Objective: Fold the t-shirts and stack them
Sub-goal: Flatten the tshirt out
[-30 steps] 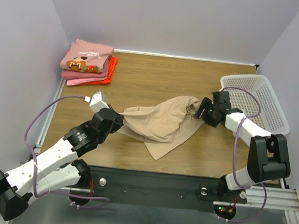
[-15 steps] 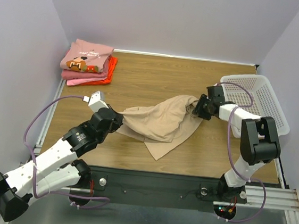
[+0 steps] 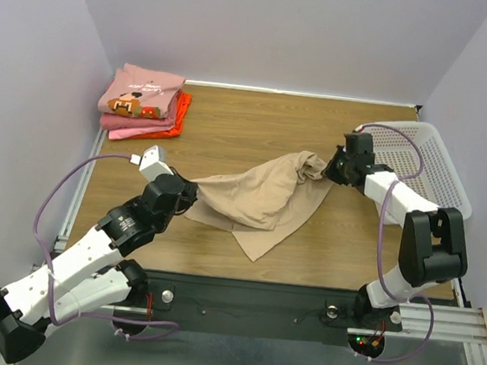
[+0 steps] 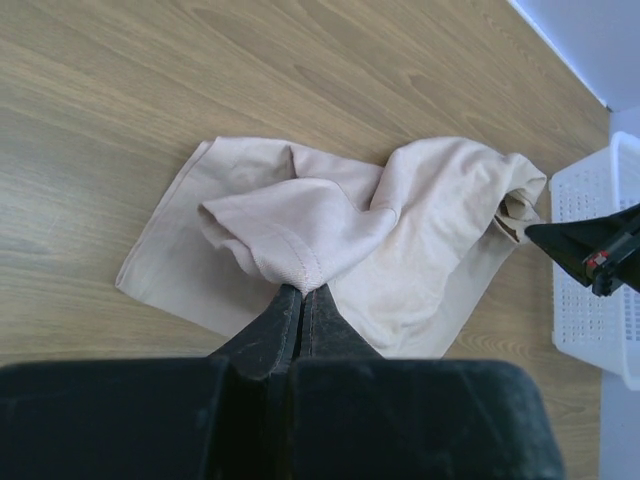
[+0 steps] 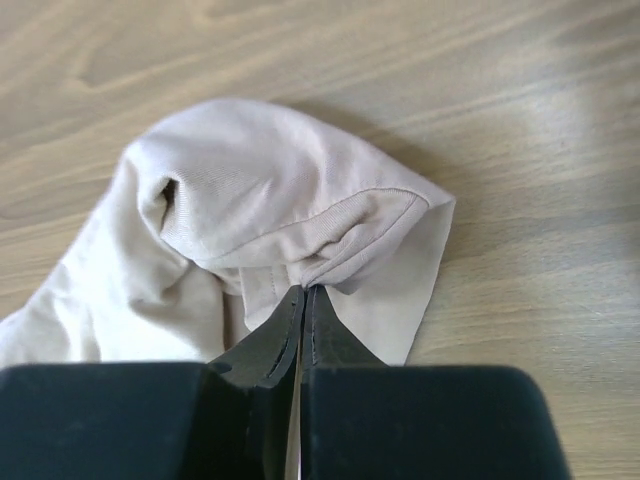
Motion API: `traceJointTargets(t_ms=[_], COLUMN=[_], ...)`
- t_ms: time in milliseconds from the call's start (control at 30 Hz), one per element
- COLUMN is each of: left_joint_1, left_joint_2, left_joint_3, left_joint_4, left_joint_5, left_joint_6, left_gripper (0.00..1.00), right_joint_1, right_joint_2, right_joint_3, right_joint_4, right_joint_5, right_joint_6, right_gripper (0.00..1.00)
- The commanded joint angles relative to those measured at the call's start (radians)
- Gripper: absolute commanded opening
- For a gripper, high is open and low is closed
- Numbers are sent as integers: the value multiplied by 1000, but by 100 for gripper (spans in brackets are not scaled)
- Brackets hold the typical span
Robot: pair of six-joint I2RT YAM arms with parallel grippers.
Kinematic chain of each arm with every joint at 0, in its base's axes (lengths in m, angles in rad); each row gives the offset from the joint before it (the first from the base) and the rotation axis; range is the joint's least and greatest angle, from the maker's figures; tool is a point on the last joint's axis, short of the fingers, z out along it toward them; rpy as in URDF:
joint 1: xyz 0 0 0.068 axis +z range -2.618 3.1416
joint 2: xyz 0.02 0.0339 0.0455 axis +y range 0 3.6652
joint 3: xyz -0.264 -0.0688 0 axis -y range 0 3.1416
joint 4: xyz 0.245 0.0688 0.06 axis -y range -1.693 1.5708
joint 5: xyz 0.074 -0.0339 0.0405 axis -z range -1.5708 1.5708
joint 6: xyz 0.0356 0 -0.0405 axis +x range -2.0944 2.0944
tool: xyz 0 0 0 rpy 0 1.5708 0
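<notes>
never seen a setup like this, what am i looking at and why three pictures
These are two white robot arms bolted to the near edge of a wooden table. The wide picture comes from a fixed camera above and behind them. The other two come from small cameras on each wrist, so the black shape at the bottom of each is that arm's own gripper. The left gripper and the right gripper are each pinched shut on an opposite end of a crumpled tan t-shirt, which lies between them on the wood. In the far left corner sits a stack of folded shirts, pink over orange-red. A white mesh basket stands on the right.
</notes>
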Motion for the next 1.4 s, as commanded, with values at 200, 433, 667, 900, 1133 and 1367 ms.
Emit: traceJointTargets(t_ms=[200, 433, 667, 900, 1133, 1367], left_joint_1=[16, 29, 30, 29, 42, 451], left_joint_2=[-29, -4, -4, -6, 218, 578], left_joint_3=[201, 520, 789, 818, 901, 1249], left_joint_4=[2, 28, 42, 87, 172, 116], left_joint_5=[-136, -285, -331, -385, -434, 105], left_joint_6=[74, 229, 344, 402, 508, 456], left_gripper=[0, 0, 0, 0, 0, 0], right_joint_1=[7, 7, 7, 7, 5, 5], right_joint_2=[-232, -387, -467, -510, -246, 197], right_joint_3=[48, 287, 502, 554, 764, 1357], right_joint_4=[33, -42, -126, -143, -142, -143], right_joint_5=[77, 173, 192, 169, 80, -3], right_joint_6=[-51, -119, -177, -203, -211, -249], right_gripper=[0, 0, 0, 0, 0, 0])
